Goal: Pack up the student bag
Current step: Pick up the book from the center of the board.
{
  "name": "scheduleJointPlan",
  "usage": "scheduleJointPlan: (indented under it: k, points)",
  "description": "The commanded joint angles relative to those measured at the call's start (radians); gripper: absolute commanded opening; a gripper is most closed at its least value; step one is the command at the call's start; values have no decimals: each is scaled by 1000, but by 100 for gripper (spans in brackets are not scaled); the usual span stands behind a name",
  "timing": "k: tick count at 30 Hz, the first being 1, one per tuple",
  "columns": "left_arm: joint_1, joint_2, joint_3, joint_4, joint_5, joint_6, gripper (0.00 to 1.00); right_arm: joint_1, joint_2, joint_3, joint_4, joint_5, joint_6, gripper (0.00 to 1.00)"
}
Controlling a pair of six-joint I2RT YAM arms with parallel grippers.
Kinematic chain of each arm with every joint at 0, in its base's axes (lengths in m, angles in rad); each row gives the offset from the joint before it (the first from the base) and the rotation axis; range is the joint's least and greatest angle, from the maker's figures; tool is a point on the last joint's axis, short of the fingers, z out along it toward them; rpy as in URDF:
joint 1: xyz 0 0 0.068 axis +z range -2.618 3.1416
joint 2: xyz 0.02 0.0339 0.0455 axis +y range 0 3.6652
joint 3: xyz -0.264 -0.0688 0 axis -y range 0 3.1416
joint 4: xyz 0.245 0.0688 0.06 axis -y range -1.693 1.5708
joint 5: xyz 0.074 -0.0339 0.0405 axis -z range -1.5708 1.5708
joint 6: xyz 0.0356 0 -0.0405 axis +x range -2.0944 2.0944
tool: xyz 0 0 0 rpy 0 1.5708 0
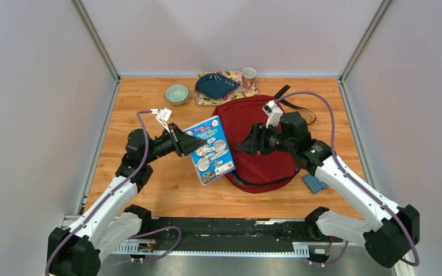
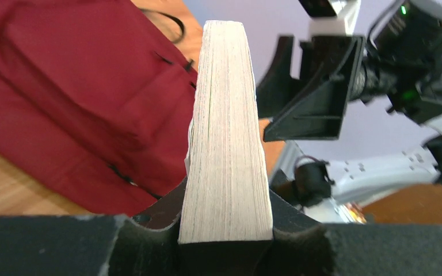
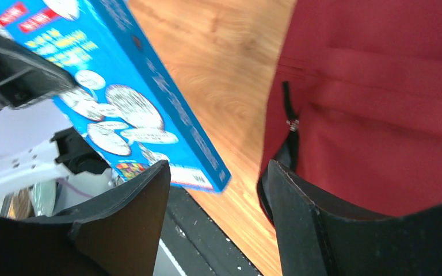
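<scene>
the student bag (image 1: 265,169) lies flat in the middle of the wooden table (image 1: 149,184), right under the right gripper (image 1: 246,144). it is dark red with black straps (image 1: 296,109). the right gripper hangs over the left part of the bag, and it is spread wide with nothing in it. the right wrist view shows that best, though it is a bit blurry: you look down past the two dark fingers (image 3: 132,218) at red cloth and a small black zipper pull (image 3: 292,123), which the top view does not show. just left of that gripper is a blue book (image 1: 210,149), tilted, between the two grippers. the left gripper (image 1: 191,144) pinches the book by its left edge. from the top you see the blue cover with round pictures. the left wrist view shows only the pale, thick page edge squeezed between the jaws, with the bag to its left. far past the right gripper sits a flowery tray (image 1: 246,92) with a dark blue dish (image 1: 216,85) and a cup (image 1: 249,77). far past the left gripper is a pale green bowl (image 1: 176,93). a small blue wallet (image 1: 313,183) lies on the table close beside the right arm.
</scene>
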Motion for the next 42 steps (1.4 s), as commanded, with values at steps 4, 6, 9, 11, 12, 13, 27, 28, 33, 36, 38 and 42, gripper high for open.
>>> scheduleJointPlan:
  k: [4, 6, 9, 11, 12, 13, 27, 28, 33, 36, 38, 42]
  points:
    - [-1, -111, -52, 50, -283, -15, 0, -4, -198, -138, 79, 225, 122, 66]
    - [-2, -127, -107, 139, -317, -49, 0, -4, -223, -172, 91, 219, 139, 67]
    - [-1, -160, -173, 251, -369, -124, 0, -4, -258, -214, 123, 190, 160, 68]
    - [-1, -179, -204, 335, -404, -179, 0, -6, -262, -238, 190, 108, 209, 68]
    - [-1, -185, -231, 363, -415, -198, 0, -4, -256, -267, 220, 85, 237, 68]
    - [-1, -185, -244, 392, -424, -235, 0, -6, -249, -289, 261, 17, 302, 68]
    - [-1, -73, -359, 847, -480, -518, 0, 57, -148, -429, 715, -61, 559, 68]
    - [-1, -64, -362, 867, -477, -528, 0, 59, -137, -430, 731, -73, 565, 68]
    - [-2, -18, -357, 981, -464, -566, 0, 66, -70, -433, 838, -84, 611, 68]
    - [-7, -7, -356, 1004, -467, -572, 0, 75, -38, -427, 884, -84, 627, 68]
    - [-12, -2, -354, 1015, -466, -574, 0, 85, -24, -418, 918, -85, 630, 68]
    - [-27, 11, -356, 1039, -470, -579, 0, 97, 13, -402, 953, -84, 639, 69]
